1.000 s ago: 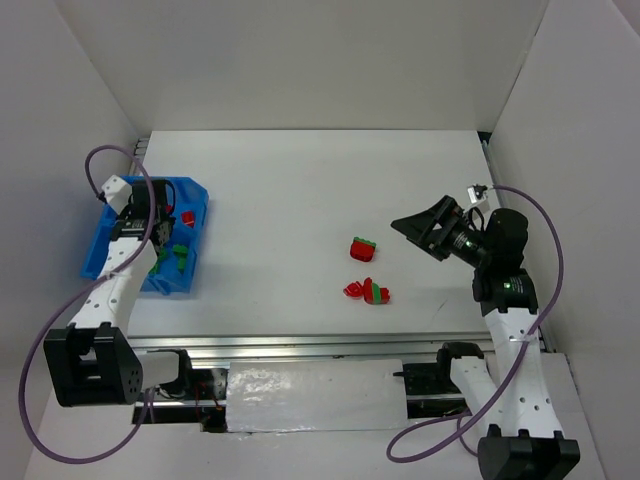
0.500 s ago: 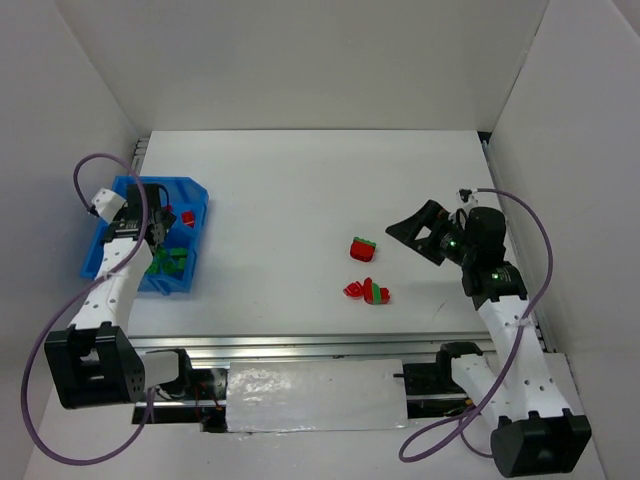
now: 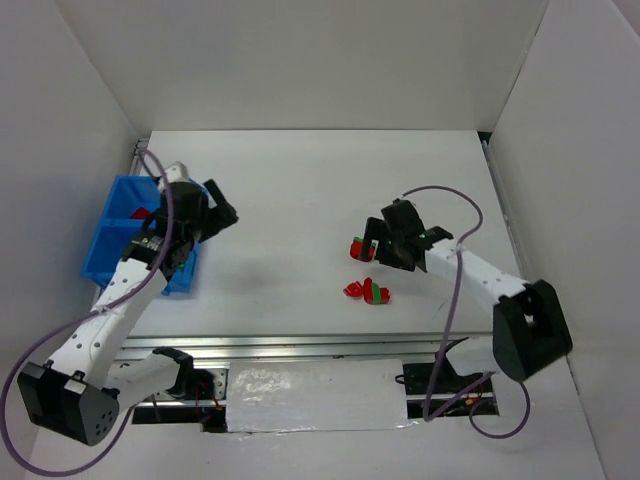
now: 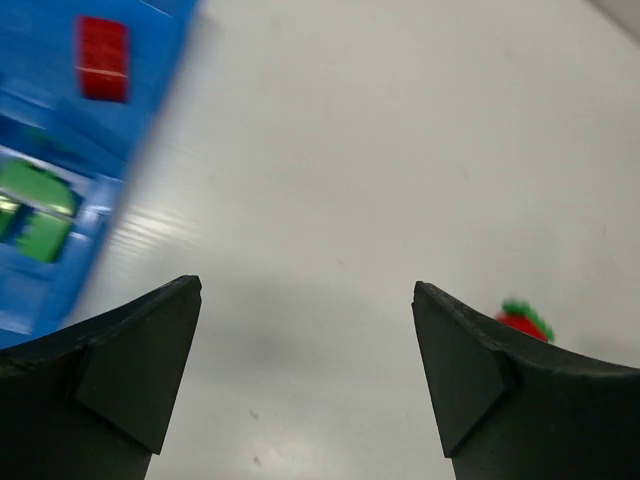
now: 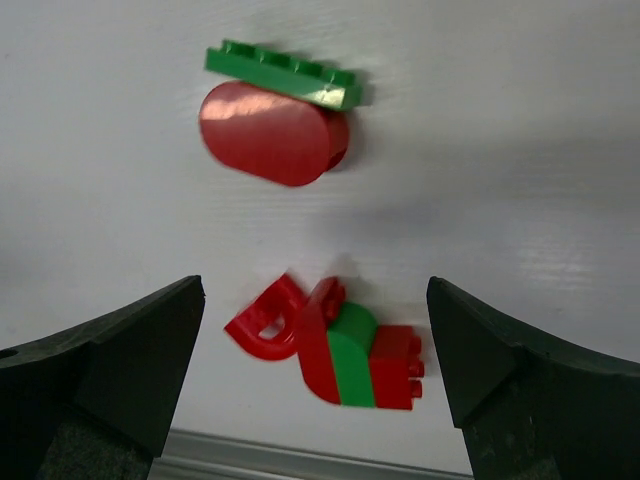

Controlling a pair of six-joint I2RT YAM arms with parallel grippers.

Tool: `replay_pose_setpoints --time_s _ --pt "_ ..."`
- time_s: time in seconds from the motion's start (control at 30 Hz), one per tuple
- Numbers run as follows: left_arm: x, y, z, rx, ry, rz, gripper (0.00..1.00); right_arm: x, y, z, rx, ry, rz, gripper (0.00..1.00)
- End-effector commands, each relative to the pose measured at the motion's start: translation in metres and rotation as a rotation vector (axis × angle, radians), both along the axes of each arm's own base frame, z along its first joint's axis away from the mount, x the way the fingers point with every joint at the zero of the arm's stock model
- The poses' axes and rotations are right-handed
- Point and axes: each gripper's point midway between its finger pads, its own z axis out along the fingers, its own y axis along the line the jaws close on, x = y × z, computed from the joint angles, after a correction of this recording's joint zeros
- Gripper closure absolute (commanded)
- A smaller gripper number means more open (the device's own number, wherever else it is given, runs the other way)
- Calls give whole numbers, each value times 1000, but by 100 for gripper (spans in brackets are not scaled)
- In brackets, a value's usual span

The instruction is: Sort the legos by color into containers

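Loose legos lie mid-table: a red rounded brick (image 5: 270,130) with a green plate (image 5: 285,75) against it, and nearer the front edge a cluster of a red arch (image 5: 262,322) and a red-green-red piece (image 5: 360,358). My right gripper (image 3: 376,250) hovers open over them; in the right wrist view the cluster (image 3: 368,292) lies between its spread fingers (image 5: 120,360). My left gripper (image 3: 222,208) stands open and empty just right of the blue bin (image 3: 100,255). Inside the bin (image 4: 150,60) lie a red brick (image 4: 103,45) in one compartment and green bricks (image 4: 35,205) in the other.
White walls enclose the table on three sides. A metal rail (image 3: 300,345) runs along the front edge, close to the cluster. A red and green lego (image 4: 520,320) peeks out beside the left gripper's right finger.
The left gripper opened above the bin, then swung out to its right side. The right arm swept left and down from the table's right side to the loose legos.
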Motion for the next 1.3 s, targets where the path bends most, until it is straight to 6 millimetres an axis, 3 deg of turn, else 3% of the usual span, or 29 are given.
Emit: replay_pose_setpoints --time_s 0.0,0.07,0.23,0.47,0.73,0.77,0.87,0.93,0.97,1.0,1.1,1.13,1.2,1.27 --pt "-6 -45 3 63 4 -187 0 43 -3 20 -98 -88 -70 0" --pt "-12 -59 -8 70 15 -245 1 50 -2 7 -117 -54 -120 0" --pt "-21 -59 -33 83 55 -251 0 56 21 -13 -141 -24 -162 0" --pt "-29 -57 -41 104 65 -284 0 63 28 -39 -193 15 -217 1" --pt "-33 -61 -47 101 59 -322 1 77 33 -57 -244 33 -208 8" --pt "-33 -60 -49 104 65 -319 0 77 33 -60 -251 39 -204 11" --pt "-34 -60 -52 98 66 -313 0 75 33 -60 -246 27 -194 33" --pt "-33 -60 -52 90 63 -301 0 73 36 -59 -237 -1 -166 65" --pt "-32 -60 -53 88 65 -294 0 73 39 -49 -223 -29 -157 86" --pt "-32 -59 -53 84 66 -288 1 72 40 -43 -229 -46 -148 92" --pt "-29 -72 -40 44 40 -338 0 67 57 -2 -280 -190 -8 98" --pt "-26 -79 -32 24 15 -368 1 61 65 25 -260 -260 43 99" --pt "-27 -104 -7 -50 -38 -485 1 46 99 55 -235 -387 281 100" --pt "-25 -124 19 -101 -103 -584 1 8 131 84 -120 -486 561 100"
